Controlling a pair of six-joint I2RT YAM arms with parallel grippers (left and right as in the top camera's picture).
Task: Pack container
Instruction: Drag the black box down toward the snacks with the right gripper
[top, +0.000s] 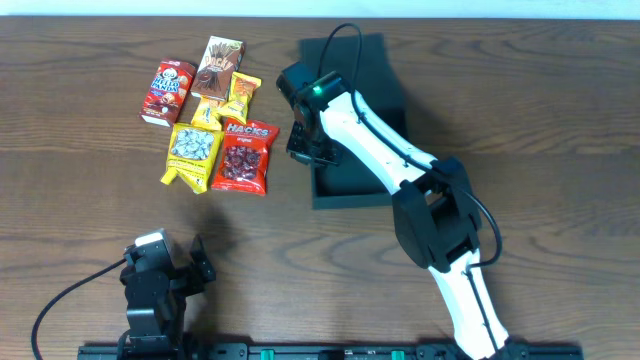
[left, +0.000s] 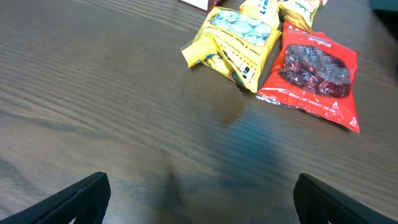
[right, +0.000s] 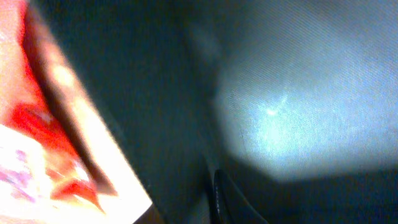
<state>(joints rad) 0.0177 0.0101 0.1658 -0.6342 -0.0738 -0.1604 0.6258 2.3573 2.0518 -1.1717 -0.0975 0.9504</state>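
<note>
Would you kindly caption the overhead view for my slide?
Right gripper at the edge of the black container, snack packets lying alongside.

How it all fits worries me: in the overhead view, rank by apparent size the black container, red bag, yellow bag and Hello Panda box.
1. container, clearly largest
2. red bag and yellow bag, too alike to rank
3. Hello Panda box

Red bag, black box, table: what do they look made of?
Red bag: glossy plastic film, likely; it shines and wrinkles. Black box: smooth plastic, probably; flat panels, a bright glare spot. Table: wood or wood-look laminate; the grain shows, but I cannot tell which.
</note>
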